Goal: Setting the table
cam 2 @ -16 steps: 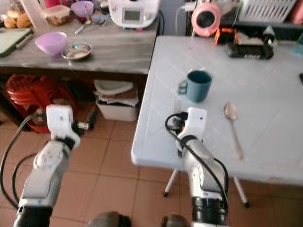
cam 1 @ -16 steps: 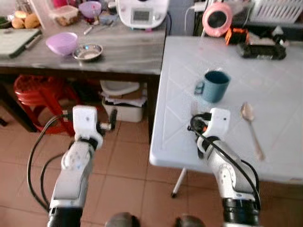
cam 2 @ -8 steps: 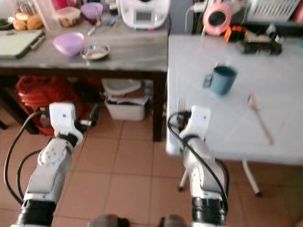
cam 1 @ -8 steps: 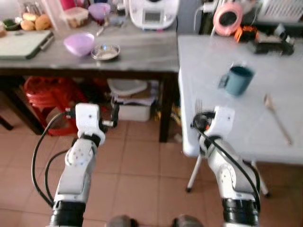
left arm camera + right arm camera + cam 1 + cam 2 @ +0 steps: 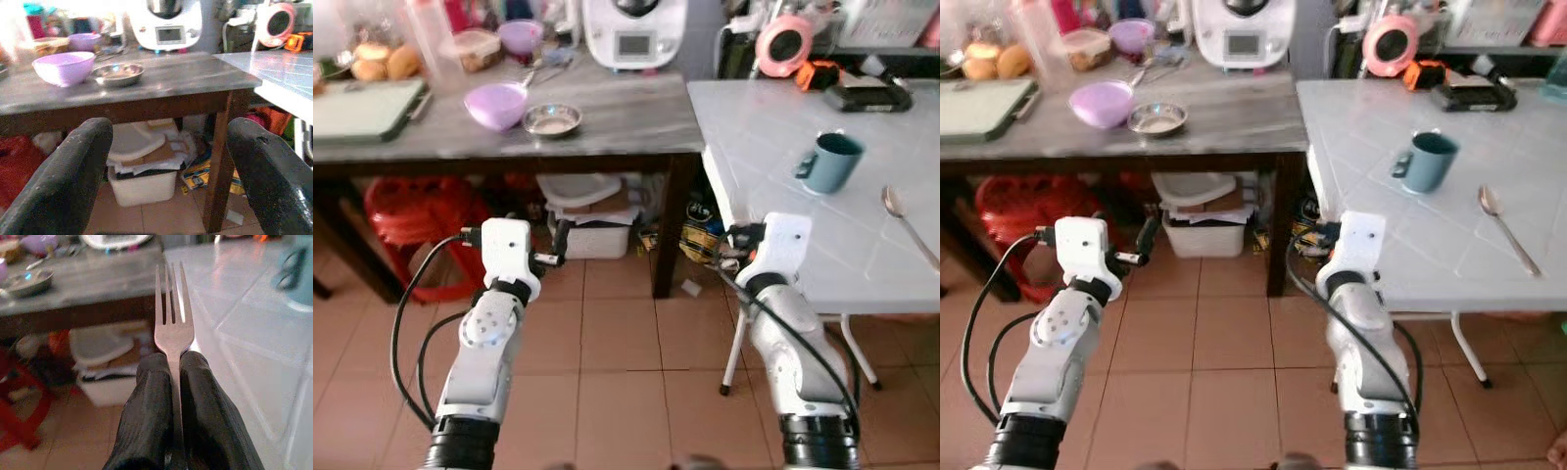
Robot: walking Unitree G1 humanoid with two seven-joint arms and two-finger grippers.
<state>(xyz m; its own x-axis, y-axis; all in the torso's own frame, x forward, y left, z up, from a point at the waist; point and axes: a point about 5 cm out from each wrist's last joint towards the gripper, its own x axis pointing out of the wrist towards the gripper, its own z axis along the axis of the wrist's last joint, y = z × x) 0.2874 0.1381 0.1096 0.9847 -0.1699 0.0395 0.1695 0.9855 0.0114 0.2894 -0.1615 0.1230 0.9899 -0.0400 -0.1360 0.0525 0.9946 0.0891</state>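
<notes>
My right gripper (image 5: 175,363) is shut on a silver fork (image 5: 172,318), whose tines stick out past the black fingers (image 5: 149,401). It hovers over the floor just off the near left corner of the white table (image 5: 773,127). A teal mug (image 5: 830,162) and a spoon (image 5: 908,225) lie on that table. My left gripper (image 5: 168,161) is open with nothing between its fingers (image 5: 73,181). It is held low in front of the grey wooden table (image 5: 607,137), which carries a purple bowl (image 5: 496,104) and a small metal dish (image 5: 552,119).
A white appliance (image 5: 634,29), food tubs and a cutting board (image 5: 362,103) crowd the grey table. Red stools (image 5: 406,211) and a white bin (image 5: 592,211) stand beneath it. A pink round device (image 5: 781,44) and black gear sit at the white table's far edge. Tiled floor lies below me.
The whole view has shifted, so the camera has moved. The white table, under my right gripper before, now lies to its right. The fork stays gripped and the left gripper stays open.
</notes>
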